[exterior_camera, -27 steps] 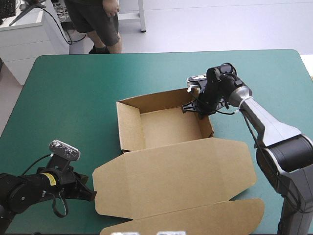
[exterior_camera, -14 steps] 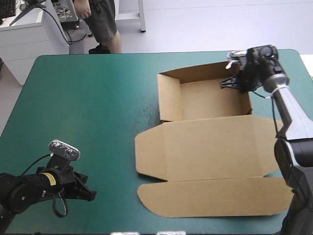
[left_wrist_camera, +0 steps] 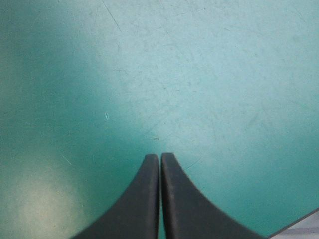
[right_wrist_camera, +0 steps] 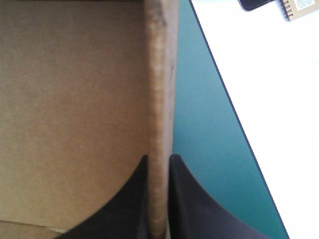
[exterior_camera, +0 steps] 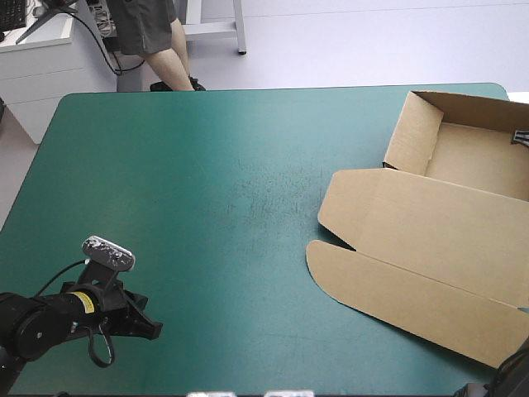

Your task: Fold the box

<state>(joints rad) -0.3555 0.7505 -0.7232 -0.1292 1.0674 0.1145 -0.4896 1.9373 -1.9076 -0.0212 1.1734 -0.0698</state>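
The brown box [exterior_camera: 463, 157] lies at the table's far right as an open tray, walls raised, its lid [exterior_camera: 430, 223] flat toward the front with a long flap [exterior_camera: 405, 289]. Part of it runs past the picture's right side. My right gripper [right_wrist_camera: 158, 160] is shut on the tray's right wall [right_wrist_camera: 162, 74], one finger inside the tray and one outside; in the high view only a dark tip of it [exterior_camera: 521, 136] shows. My left gripper [exterior_camera: 153, 329] rests low at the near left corner, far from the box, fingers together [left_wrist_camera: 160, 157] over bare teal-green cover.
The table's right edge [right_wrist_camera: 234, 124] runs close beside the gripped wall. Beyond it is a white surface with a spiral notebook [right_wrist_camera: 301, 7] and a dark flat object [right_wrist_camera: 256, 4]. Bare teal-green cover [exterior_camera: 207, 182] spans the middle and left of the table.
The box has slid from the table's middle to its far right and turned, pulled by my right gripper. The right arm has almost left the high view. The left arm has not moved.
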